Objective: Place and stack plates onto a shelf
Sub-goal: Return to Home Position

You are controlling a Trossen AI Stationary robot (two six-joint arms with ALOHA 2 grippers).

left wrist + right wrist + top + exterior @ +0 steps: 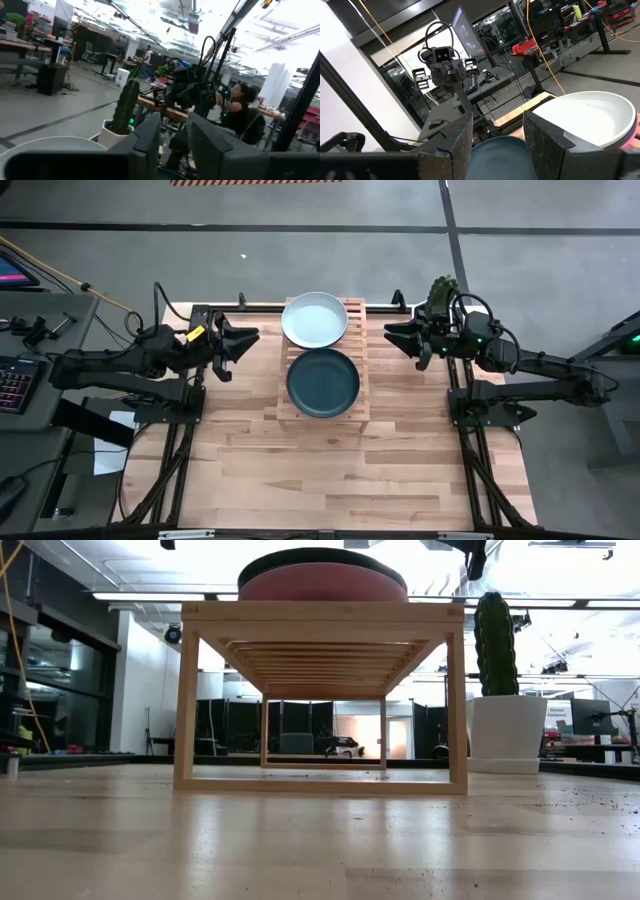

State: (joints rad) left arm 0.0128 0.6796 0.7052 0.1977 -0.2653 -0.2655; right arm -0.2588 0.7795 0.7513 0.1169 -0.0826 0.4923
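Observation:
The shelf (322, 412), a low rack of light wooden slats, stands mid-table. On its far half a pale mint-white plate (315, 319) tops a stack, and a pink rim (635, 132) shows under it. On its near half a dark teal plate (323, 381) lies on top. In the low view a pink plate (322, 585) sits under a dark one (322, 557) on the shelf top (322, 612). My left gripper (250, 338) hovers nearly closed left of the shelf. My right gripper (392, 335) hovers open right of it. Neither touches anything.
A cactus in a white pot (505, 690) stands at the table's far right corner, behind my right arm (440, 288). Bare plank tabletop (330, 470) stretches from the shelf to the near edge. A person (240, 105) sits in the room beyond the table.

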